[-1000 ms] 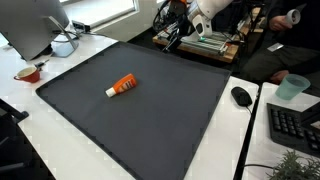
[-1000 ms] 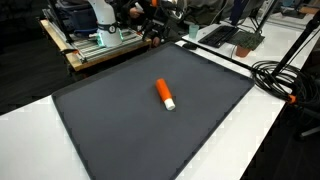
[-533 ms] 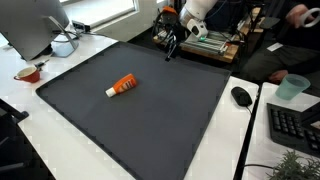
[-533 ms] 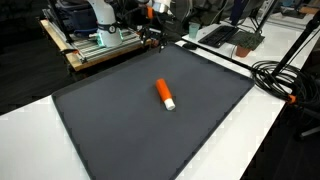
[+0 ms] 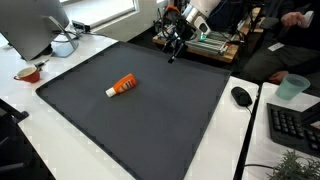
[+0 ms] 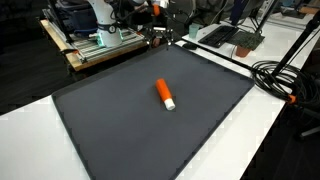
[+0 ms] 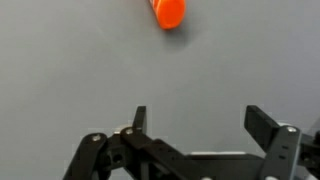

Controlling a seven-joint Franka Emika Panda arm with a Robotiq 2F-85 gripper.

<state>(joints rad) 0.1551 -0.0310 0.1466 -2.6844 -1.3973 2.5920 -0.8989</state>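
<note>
Jaws are spread wide apart, and nothing sits between them in the wrist view. The black robot gripper [image 7: 198, 116] hangs in the air near the far edge of the big dark grey mat [image 5: 150, 130].

The orange tube with a white cap [image 5: 122, 86] lies flat on the mat, close to its middle. It is well apart from the gripper [image 5: 172, 50] and nothing touches it. In an exterior view the tube [image 6: 164, 94] lies slanted. Its orange end is the end closer to the gripper [image 6: 160, 38], and its white cap points away toward the near side of the mat.

In the wrist view only the round orange end [image 7: 171, 11] peeks in at the top edge, far ahead of the two fingers. It lines up with the gap between them, a bit closer to the finger on the left of the picture. The rest of the tube is cut off there, so its slant against the jaws cannot be told from that view.
</note>
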